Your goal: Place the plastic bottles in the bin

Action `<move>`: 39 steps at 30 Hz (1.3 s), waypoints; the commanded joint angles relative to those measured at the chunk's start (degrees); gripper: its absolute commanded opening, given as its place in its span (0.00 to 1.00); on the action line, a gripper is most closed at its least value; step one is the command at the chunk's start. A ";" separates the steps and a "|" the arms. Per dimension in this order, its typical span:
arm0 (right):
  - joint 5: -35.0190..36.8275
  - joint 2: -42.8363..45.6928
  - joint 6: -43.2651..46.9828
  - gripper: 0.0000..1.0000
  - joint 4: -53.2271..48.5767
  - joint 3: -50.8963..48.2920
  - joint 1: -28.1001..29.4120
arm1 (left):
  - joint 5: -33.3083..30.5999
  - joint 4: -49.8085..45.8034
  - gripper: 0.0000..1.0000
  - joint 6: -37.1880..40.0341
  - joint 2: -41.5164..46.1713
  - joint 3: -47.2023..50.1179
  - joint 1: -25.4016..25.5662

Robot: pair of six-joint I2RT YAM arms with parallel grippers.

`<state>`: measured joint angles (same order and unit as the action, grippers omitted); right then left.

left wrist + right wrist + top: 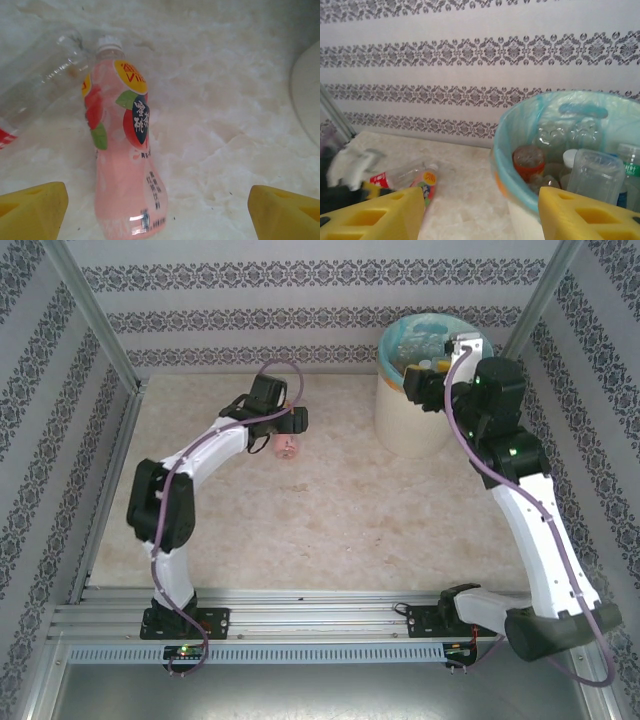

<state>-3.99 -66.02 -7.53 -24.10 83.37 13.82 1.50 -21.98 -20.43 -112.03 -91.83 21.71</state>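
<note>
Left gripper [158, 210]: jaws spread wide, nothing gripped. Just ahead, in line with the gap of the jaws, a pink bottle [125, 165] lying on the table [225, 125]; beyond it to the left, a clear bottle [40, 85]. Right gripper [481, 215]: fingers apart, empty, with the bin [506, 135] close ahead on its right. Inside already, several bottles [597, 175]. Judged mostly done; at least two left to collect.

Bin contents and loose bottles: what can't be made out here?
How many bottles are in the bin: in the right wrist view the frame edges cut off its right side and bottom; in the top view the right arm covers part.
The pink bottle: in the top view, mostly under the left arm.
The clear bottle: in the left wrist view, cut off by the left edge.
</note>
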 commanded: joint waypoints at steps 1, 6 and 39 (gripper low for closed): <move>2.53 4.10 0.51 0.62 -0.31 -3.00 1.60 | 0.29 -8.14 0.93 -1.82 -4.95 -5.74 -0.79; 3.62 7.96 0.75 0.62 0.03 -6.15 2.35 | -0.85 -9.70 0.93 -2.30 -10.77 -9.50 -1.29; 6.11 8.42 0.72 0.62 2.54 -7.43 5.48 | 11.08 -0.36 0.61 0.28 -2.91 4.57 -2.30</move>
<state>0.58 -58.61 -7.16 -23.57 76.60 18.41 9.61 -26.22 -20.84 -120.33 -90.08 19.77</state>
